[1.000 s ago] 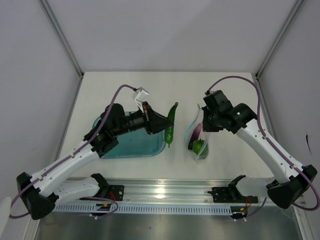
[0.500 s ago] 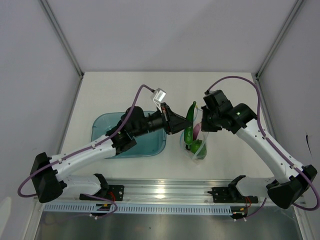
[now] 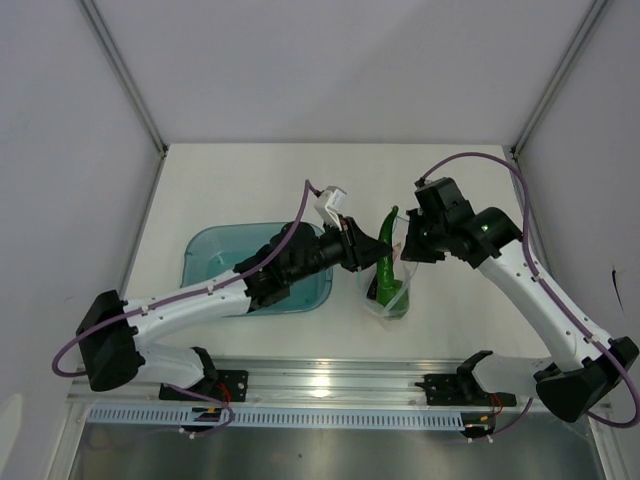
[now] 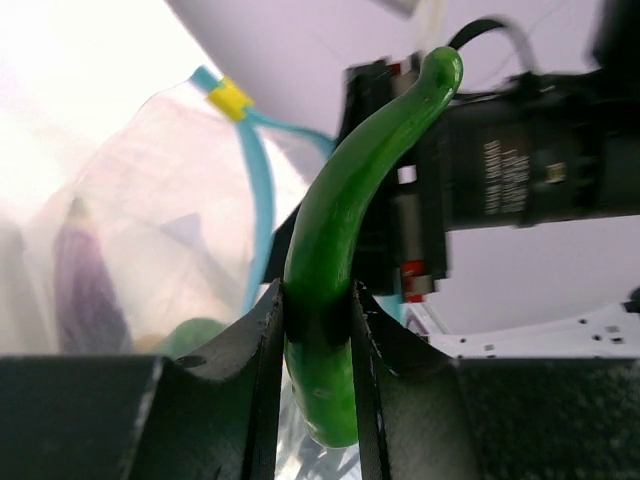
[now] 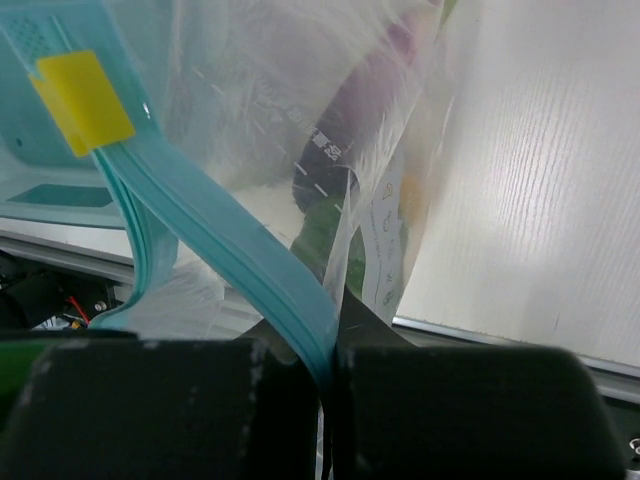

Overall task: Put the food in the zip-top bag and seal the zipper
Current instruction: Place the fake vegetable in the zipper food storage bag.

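Note:
My left gripper point(image 3: 364, 254) point(image 4: 318, 330) is shut on the long glossy green vegetable point(image 3: 385, 252) point(image 4: 335, 260) and holds it tilted, with its lower end at the open mouth of the zip-top bag point(image 3: 393, 296) point(image 4: 150, 200). My right gripper point(image 3: 409, 247) point(image 5: 328, 370) is shut on the bag's blue-teal zipper point(image 5: 220, 250) point(image 4: 258, 200) and holds that edge up. Inside the bag lie the pink-purple piece point(image 4: 80, 280) point(image 5: 370, 90) and a round green piece point(image 4: 190, 335) point(image 5: 325, 225). I cannot make out the yellow-orange fruit clearly.
The translucent teal tray point(image 3: 215, 262) sits left of the bag, under my left arm. A yellow tab point(image 5: 85, 100) marks one end of the zipper. A metal rail point(image 3: 320, 385) runs along the table's near edge.
My left arm has swung right from over the tray, carrying the green vegetable to the bag's mouth. My right gripper has kept its hold on the bag's edge.

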`<move>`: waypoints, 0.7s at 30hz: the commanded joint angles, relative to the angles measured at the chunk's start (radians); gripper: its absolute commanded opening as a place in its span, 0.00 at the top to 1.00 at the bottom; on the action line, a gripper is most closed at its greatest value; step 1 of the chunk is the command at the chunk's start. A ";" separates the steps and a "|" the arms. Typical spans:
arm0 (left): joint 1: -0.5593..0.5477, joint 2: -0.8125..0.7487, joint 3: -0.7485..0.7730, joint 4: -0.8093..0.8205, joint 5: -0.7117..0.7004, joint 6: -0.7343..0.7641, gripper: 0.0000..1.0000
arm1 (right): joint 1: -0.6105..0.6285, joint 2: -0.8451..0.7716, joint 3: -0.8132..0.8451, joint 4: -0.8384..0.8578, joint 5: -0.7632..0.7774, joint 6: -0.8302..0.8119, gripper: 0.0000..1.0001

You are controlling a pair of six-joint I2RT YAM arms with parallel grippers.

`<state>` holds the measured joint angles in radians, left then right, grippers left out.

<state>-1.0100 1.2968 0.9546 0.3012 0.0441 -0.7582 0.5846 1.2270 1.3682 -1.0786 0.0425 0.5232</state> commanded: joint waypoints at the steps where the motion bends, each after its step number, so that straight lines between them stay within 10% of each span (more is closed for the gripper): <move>1: -0.018 0.027 0.001 -0.026 -0.039 0.014 0.89 | -0.012 -0.026 0.043 0.029 -0.023 0.008 1.00; 7: -0.024 0.059 -0.008 -0.063 0.006 0.045 0.68 | -0.031 -0.021 0.046 0.028 -0.030 -0.003 1.00; 12: -0.029 0.030 -0.025 -0.073 0.051 0.098 0.03 | -0.045 -0.018 0.046 0.025 -0.030 -0.017 1.00; 21: -0.029 -0.138 -0.021 -0.182 0.010 0.204 0.01 | -0.054 -0.011 0.026 0.032 -0.059 -0.045 1.00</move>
<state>-1.0321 1.2522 0.9051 0.1753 0.0887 -0.6231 0.5339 1.2247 1.3693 -1.0786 0.0158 0.5041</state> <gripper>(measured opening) 0.994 0.002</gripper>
